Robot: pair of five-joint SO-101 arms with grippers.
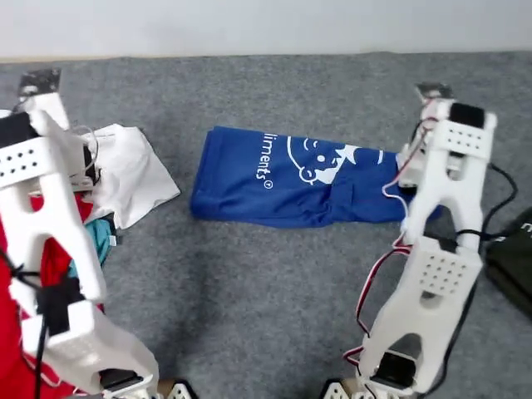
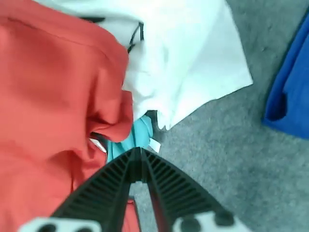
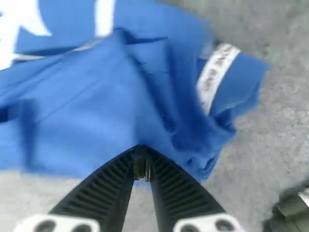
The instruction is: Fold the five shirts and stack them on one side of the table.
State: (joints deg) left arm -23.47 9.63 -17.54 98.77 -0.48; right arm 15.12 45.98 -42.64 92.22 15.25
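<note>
- Blue shirt [image 1: 283, 179] lies near the middle of the grey, carpet-like table [image 1: 249, 316]. It's stretched out sideways in a long band with its white print facing up, and it looks partly folded, not a tidy rectangle.
- The right gripper [image 3: 142, 163] is at the blue shirt's collar end, on the right arm's side. Its fingers are pressed together right at the cloth's edge, and a sliver of blue shows between them, so it looks pinched onto the fabric. The white neck label [image 3: 217, 72] sits just beside that spot, on a bunched-up bit of fabric.
- Over on the left arm's side there's a loose heap: the white shirt [image 1: 129, 170] is spread out nearest the blue one, apart from it. The red shirt [image 2: 48, 96] is crumpled next to the white, and a teal shirt [image 2: 137, 135] peeks out from under those two.
- The left gripper [image 2: 140, 153] hangs over the heap with its tips by the teal scrap. The fingers are closed tight, with nothing visibly between them.
- A dark garment [image 1: 514, 258] sits at the table's right edge, beyond the right arm — well apart from the blue shirt.
</note>
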